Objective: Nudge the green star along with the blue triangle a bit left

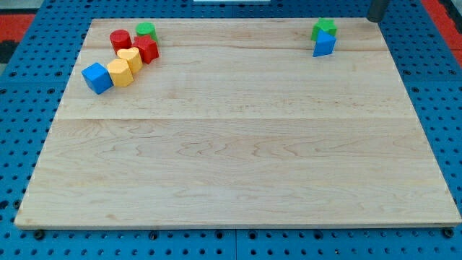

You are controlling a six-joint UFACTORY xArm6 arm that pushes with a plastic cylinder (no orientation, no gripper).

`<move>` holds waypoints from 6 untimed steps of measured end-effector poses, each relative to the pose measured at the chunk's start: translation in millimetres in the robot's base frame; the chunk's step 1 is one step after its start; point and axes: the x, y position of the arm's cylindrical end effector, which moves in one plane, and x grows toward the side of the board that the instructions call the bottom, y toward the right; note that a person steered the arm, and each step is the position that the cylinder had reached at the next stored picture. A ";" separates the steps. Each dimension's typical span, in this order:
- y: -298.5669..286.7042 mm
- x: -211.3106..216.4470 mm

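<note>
The green star (324,29) sits near the view's top right of the wooden board (238,152). The blue triangle (324,45) touches it just below. My tip (375,20) shows as a dark rod at the view's top right edge. It is to the right of both blocks and slightly above them, apart from them, near the board's top edge.
A cluster lies at the view's top left: a red cylinder (120,39), a green cylinder (146,30), a red block (147,50), a yellow heart (131,58), a yellow block (120,73) and a blue cube (97,77). Blue pegboard surrounds the board.
</note>
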 end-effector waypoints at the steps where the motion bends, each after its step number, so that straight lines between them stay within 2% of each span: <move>1: 0.1 0.0; 2: 0.3 0.0; 3: -53.4 8.1; 4: -85.7 42.6; 5: -119.3 50.2; 6: -119.7 50.2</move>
